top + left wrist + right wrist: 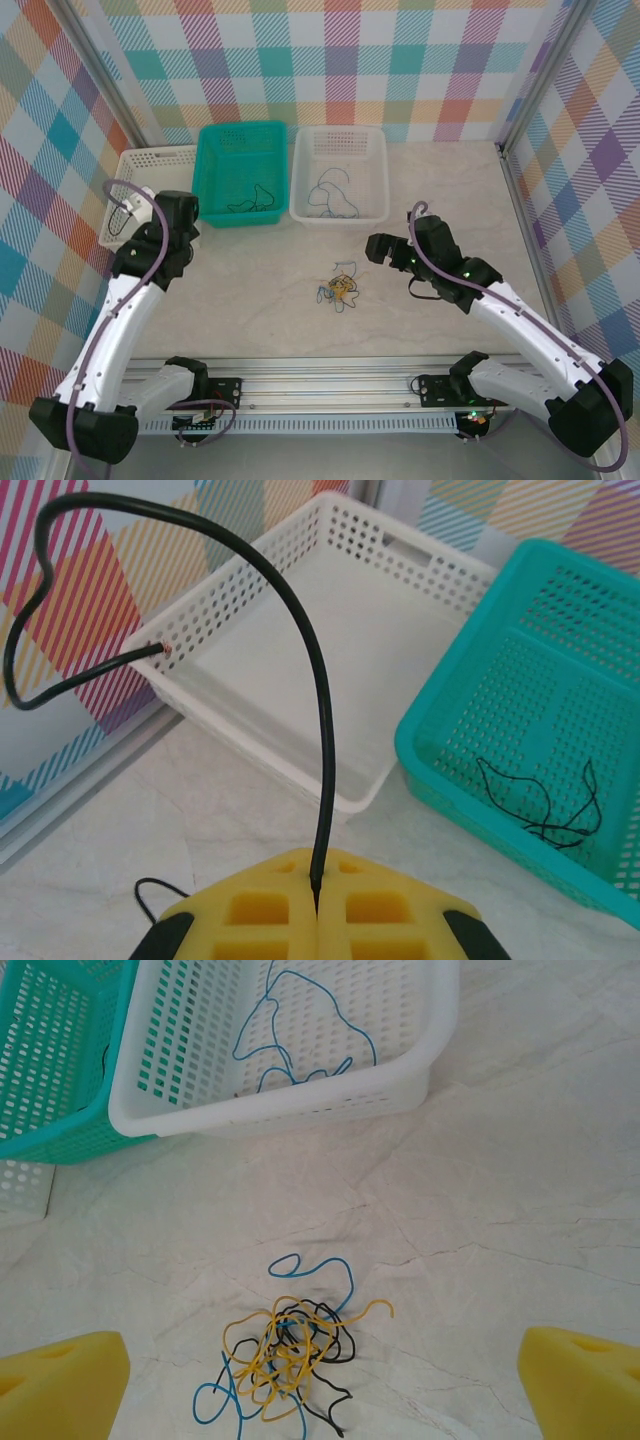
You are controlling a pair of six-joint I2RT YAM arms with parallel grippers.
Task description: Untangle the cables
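Tangled cables (285, 1355) lie just ahead of the right claw (322, 1375) (spread wide); the left claw (316, 900) pinches a black cable (322, 730).

Two white baskets (340, 217), one teal basket (243, 126), one cable clump (342, 288)

Bright, even, soft light throughout; shadows are faint, focus is sharp, with no noticeable glare.

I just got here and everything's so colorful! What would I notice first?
Probably the messy clump of cables, yellow, blue and black, lying in the middle of the table. Next, the long black cable pinched in the left gripper, curving up high, with a white basket just beyond it.
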